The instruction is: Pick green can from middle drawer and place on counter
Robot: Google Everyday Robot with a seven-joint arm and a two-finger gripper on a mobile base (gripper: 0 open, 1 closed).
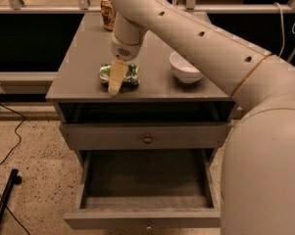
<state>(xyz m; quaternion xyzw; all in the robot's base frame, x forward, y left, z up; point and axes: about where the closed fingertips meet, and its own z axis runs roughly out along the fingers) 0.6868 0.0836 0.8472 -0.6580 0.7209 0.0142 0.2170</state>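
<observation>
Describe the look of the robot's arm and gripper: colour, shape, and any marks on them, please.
The arm is a thick, smooth, cream-white tube with small dark round holes along it and a thin brass-coloured ring at one joint. Its wrist end has a small dotted grille. The gripper, at the green can on the counter, looks pale tan and tapering.

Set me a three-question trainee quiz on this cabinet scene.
1. True or false: the green can is inside the open drawer.
2. Which dish stands on the counter? A) plate B) white bowl C) mug
3. Fill in: the gripper is down at the ____, near the counter's front edge.
Key: 1 false, it lies on its side on the counter; 2 B; 3 green can.
</observation>
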